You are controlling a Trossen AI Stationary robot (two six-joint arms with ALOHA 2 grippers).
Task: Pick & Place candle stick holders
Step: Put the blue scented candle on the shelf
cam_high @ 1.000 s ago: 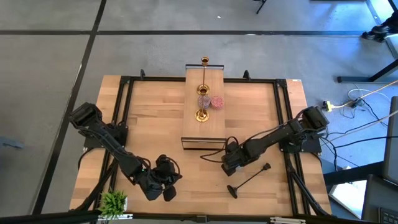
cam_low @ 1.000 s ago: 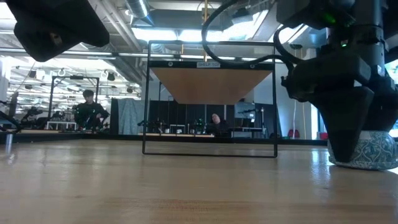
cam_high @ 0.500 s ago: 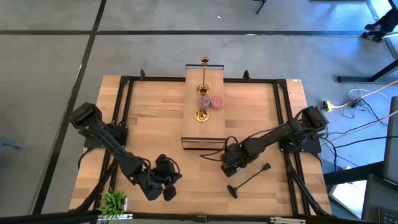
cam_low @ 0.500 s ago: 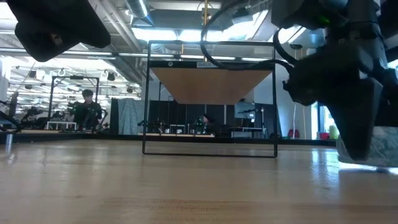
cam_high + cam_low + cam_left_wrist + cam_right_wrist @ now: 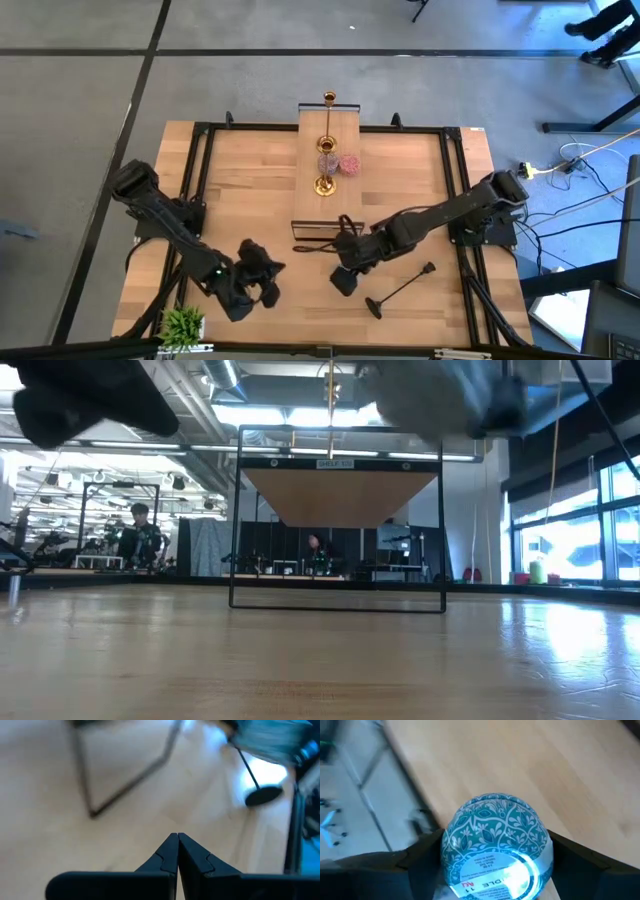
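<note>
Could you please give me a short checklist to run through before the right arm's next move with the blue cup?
1. Right tool shut on the blue patterned cup, a finger on each side: ok.
2. Cup lifted off the table: ok, the low view shows it raised.
3. Left tool shut, empty, moving above the table: ok.
4. Black candle stick holder lying on the table, apart from the right arm: ok.
5. Free spot on the wooden plank, beside the gold holder and pink cup: ok.
6. Grip firmness: cannot tell.
</note>
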